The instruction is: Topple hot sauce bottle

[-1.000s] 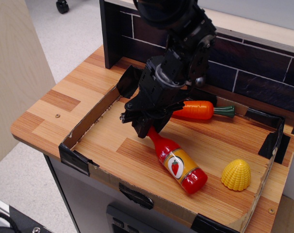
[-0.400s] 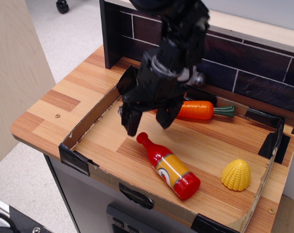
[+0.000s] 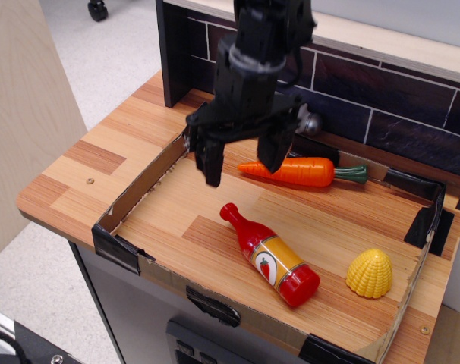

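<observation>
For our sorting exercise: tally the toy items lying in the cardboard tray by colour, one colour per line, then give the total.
Red: 1, the bottle
Orange: 1, the carrot
Yellow: 1, the corn
Total: 3

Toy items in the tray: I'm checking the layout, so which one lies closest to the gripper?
The carrot, orange with a green stem, lies just beside the open gripper, near the finger on the right in the picture. The hot sauce bottle and yellow corn piece sit farther forward.

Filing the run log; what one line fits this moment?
hot sauce bottle: lying on its side | gripper: open, above, clear | carrot: behind
</observation>
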{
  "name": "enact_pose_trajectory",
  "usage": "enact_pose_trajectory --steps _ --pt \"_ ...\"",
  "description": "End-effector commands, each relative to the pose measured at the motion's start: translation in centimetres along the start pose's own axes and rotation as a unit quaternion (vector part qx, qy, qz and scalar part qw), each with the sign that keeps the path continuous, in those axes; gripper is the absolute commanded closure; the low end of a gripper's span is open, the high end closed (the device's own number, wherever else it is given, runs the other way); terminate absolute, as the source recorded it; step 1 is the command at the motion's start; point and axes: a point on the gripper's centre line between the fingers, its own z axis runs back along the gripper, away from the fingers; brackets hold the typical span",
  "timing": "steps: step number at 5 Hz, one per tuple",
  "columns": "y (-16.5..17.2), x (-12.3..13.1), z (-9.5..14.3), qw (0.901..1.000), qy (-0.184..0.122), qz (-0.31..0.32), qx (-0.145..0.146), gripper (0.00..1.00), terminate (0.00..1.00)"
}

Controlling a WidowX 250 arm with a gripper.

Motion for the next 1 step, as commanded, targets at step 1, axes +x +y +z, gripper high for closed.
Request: enact_pose_trajectory --steps 1 --pt "-0.12 1.32 1.72 0.9996 -0.013 0.002 -0.026 0.0 1.0"
